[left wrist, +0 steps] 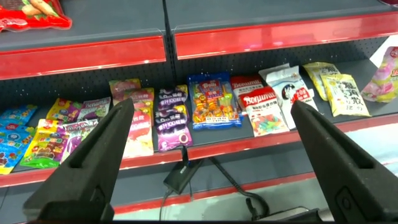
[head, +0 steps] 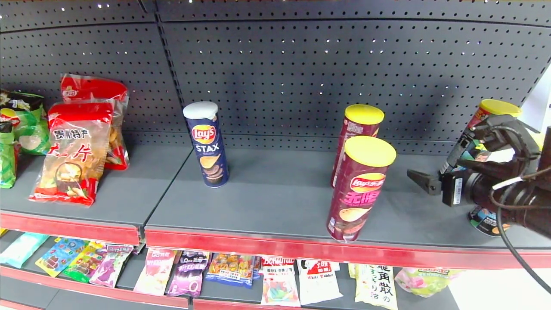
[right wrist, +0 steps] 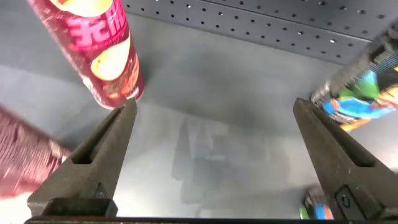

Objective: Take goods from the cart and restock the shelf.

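On the upper shelf (head: 275, 202), at the very front by the red lip (head: 301, 252), stands a maroon can (head: 359, 189) with a yellow lid. I'll place everything else from it. A twin can (head: 357, 127) stands just behind it, and a blue can (head: 206, 144) stands well off towards the robot's left. On the robot's right of the maroon can stands a colourful can (head: 495, 107), partly hidden by the arm.

The right tool (right wrist: 211, 124) hangs low over the bare shelf between the maroon can and the colourful one. Its jaws are wide apart and hold nothing. The colourful can sits just outside one finger, touching or nearly so; I cannot tell which.

That is the worry. If the arm pulls back at a slant, that finger or the loose cable (head: 512, 241) could clip the colourful can and tip it. A swing the other way could reach the maroon can, and so near the lip it would go over the edge.

The left tool (left wrist: 212, 104) is also spread and empty. It hangs roughly below the blue can, facing the sweet packets (left wrist: 264, 112) on the lower shelf.
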`<state>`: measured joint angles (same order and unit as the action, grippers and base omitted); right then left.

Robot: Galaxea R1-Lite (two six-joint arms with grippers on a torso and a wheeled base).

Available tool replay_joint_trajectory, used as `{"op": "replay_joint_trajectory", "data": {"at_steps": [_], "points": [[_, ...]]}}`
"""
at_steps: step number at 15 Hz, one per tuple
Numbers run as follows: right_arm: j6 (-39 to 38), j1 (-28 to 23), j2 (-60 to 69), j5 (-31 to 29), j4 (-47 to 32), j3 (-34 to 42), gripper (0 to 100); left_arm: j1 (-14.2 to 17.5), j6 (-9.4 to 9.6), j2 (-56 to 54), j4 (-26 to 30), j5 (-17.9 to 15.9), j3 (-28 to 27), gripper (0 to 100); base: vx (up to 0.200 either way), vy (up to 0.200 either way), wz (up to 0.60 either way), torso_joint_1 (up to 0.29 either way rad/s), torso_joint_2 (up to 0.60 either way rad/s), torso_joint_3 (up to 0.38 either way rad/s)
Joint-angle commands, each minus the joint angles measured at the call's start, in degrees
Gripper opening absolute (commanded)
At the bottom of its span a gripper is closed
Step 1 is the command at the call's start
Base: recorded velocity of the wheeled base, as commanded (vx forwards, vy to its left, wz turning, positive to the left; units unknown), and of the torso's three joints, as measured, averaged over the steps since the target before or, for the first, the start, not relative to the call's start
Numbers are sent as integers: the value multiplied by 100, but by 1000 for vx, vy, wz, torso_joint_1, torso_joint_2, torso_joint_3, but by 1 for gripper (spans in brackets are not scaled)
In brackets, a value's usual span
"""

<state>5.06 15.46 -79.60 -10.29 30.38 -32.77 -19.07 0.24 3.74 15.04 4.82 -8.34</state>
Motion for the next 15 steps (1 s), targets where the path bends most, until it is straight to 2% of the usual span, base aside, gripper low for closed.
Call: {"op": "replay_joint_trajectory", "data": {"at_steps": [1, 4, 6, 7, 8, 9, 10, 12, 13, 15], "points": [[-23, 115, 446, 36, 12, 297, 100, -1, 2, 65, -1, 2, -1, 100, 0, 0, 0, 0, 0, 0], [-330, 449, 1043, 449, 3, 833, 100, -1, 2, 171, -1, 2, -1, 100, 0, 0, 0, 0, 0, 0], [-286, 634, 1799, 475, 3, 1642, 100, 8, 81, 364, 25, 28, -27, 100, 0, 0, 0, 0, 0, 0], [-198, 695, 2265, 466, 12, 1985, 100, 8, 178, 549, 25, 37, -36, 100, 0, 0, 0, 0, 0, 0], [-128, 713, 2573, 493, 12, 2143, 100, -1, 213, 716, -1, 11, -71, 100, 0, 0, 0, 0, 0, 0], [-31, 687, 3126, 519, -6, 2380, 100, -9, 213, 1181, -98, -51, -230, 100, 0, 0, 0, 0, 0, 0], [-31, 379, 3812, 440, -217, 2618, 100, -1, 169, 2175, -432, -332, -757, 100, 0, 0, 0, 0, 0, 0], [48, -166, 4550, 405, -1025, 2591, 100, -1, 169, 3062, -828, -534, -1232, 100, 0, 0, 0, 0, 0, 0], [83, -412, 5148, 449, -2203, 2213, 100, -18, 266, 3563, -942, -631, -1425, 100, 0, 0, 0, 0, 0, 0], [101, -447, 5921, 414, -3389, 1906, 100, -168, 538, 3976, -942, -833, -1443, 100, 0, 0, 0, 0, 0, 0]]}}
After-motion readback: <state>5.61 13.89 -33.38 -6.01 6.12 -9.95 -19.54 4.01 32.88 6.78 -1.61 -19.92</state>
